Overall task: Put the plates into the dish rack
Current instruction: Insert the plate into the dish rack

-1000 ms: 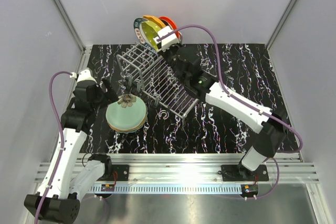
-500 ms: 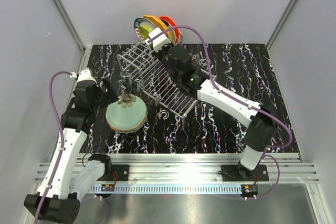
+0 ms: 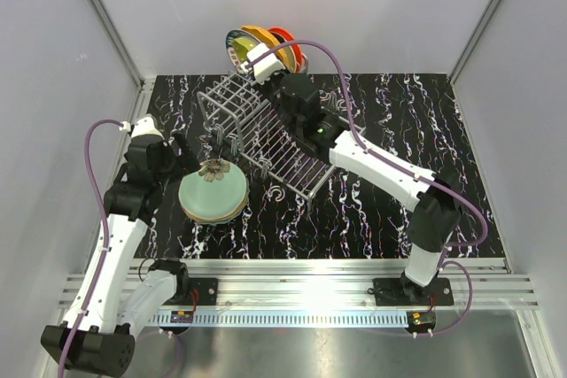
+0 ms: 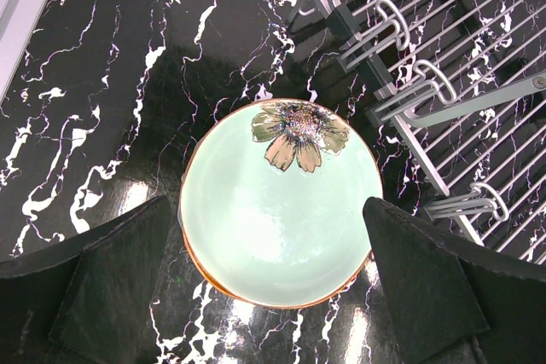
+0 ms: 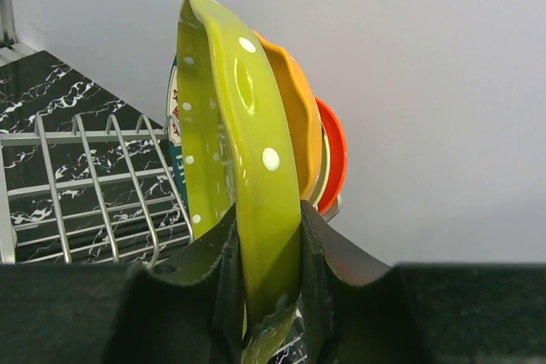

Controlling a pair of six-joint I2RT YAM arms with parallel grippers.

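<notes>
The table (image 3: 399, 174) is a flat black slab with white marble veining and a glossy finish.

The dish rack (image 3: 266, 130) is silver-grey wire. It lies diagonally on the table, with a raised slotted cage at the far-left end and a flat grid tray toward the right.

A stack of round plates (image 3: 213, 196) lies flat on the table just beside the near-left corner of the rack. The top one is the pale green plate (image 4: 281, 202), smooth and glazed, with one brown flower printed at its far rim. An orange rim shows beneath it.

Five plates stand on edge at the far end of the rack: the teal-rimmed white plate (image 3: 234, 42), the dotted yellow-green plate (image 5: 247, 168), the orange plate, a cream plate and the red-orange plate (image 5: 333, 155). The orange plate's rim is scalloped.

The right hand (image 5: 269, 279) is clamped on the near rim of the dotted yellow-green plate, which is upright and close against the orange plate. Whether its lower edge sits in a slot cannot be told.

The left hand (image 4: 273, 274) hangs above the stack with its fingers spread wide to either side of the pale green plate, touching nothing.

Compared with one second earlier, the right hand and its plate have shifted left along the far end of the rack. The left arm has not moved.
</notes>
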